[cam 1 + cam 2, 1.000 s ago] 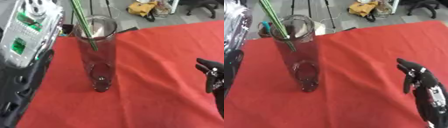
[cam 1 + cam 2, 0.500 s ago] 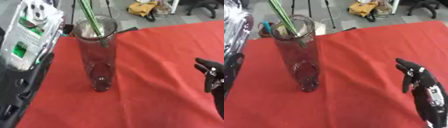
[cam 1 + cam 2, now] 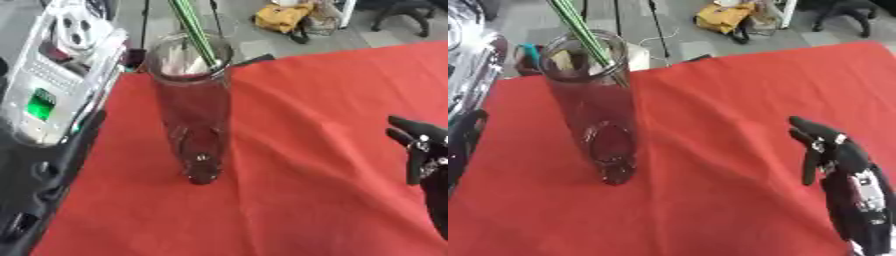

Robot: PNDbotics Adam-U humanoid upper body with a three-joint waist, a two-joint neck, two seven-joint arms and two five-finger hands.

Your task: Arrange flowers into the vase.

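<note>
Left eye view
Vase: a tall clear glass vase stands upright on the red tablecloth, near its left edge and toward the far side; the cloth shows red through the glass.
Stems: green flower stems enter the vase mouth from above, leaning toward the upper left and running out of the top of the picture; their lower ends lie just inside the rim. The blooms are out of sight.
Left arm: a silver and black forearm with a green patch fills the left side and reaches up past the top edge, beside the vase; the left hand itself does not show.
Right hand: the right hand rises at the right edge, well apart from the vase, fingers up and relaxed, holding nothing.
Background: beyond the cloth, grey floor with a yellow bag.

Right eye view
Vase: the same vase stands left of centre, upright, its base on the cloth.
Stems: the stems cross the rim at the near right side of the mouth.
Right hand: more of the hand is shown, black with a silver wrist section below it, fingers slack and pointing up toward the far left, over the cloth at lower right.
Left arm: only a silver part and a dark part below it at the left edge.
</note>
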